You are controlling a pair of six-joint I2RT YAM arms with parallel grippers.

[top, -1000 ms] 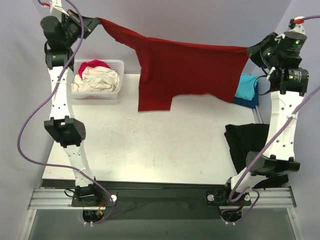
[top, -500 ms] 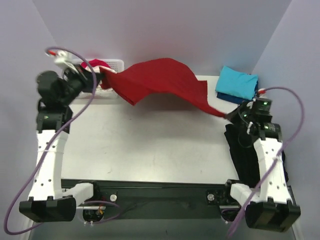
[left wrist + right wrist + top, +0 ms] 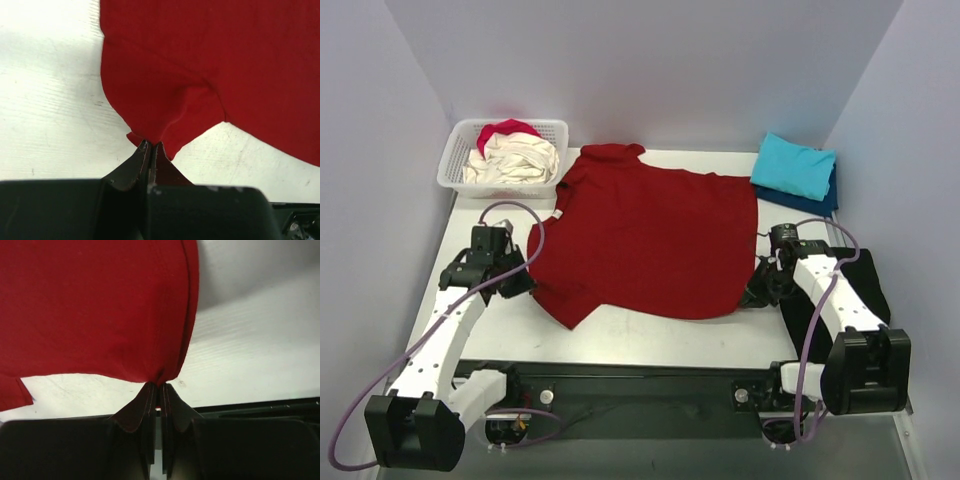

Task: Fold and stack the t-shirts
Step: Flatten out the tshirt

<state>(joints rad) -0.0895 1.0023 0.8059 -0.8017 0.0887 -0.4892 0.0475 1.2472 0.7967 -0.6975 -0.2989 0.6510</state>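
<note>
Both arms sit low, elbows folded back near their bases. The left arm angles inward, and the left gripper has its fingers pinched together on an edge of the dark red t-shirt. The right arm mirrors it, the right gripper likewise clamped on a shirt corner.

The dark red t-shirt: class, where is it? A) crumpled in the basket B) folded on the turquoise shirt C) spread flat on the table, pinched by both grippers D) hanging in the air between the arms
C: the dark red t-shirt lies spread on the table, with the left gripper and right gripper each shut on an edge of it.
</note>
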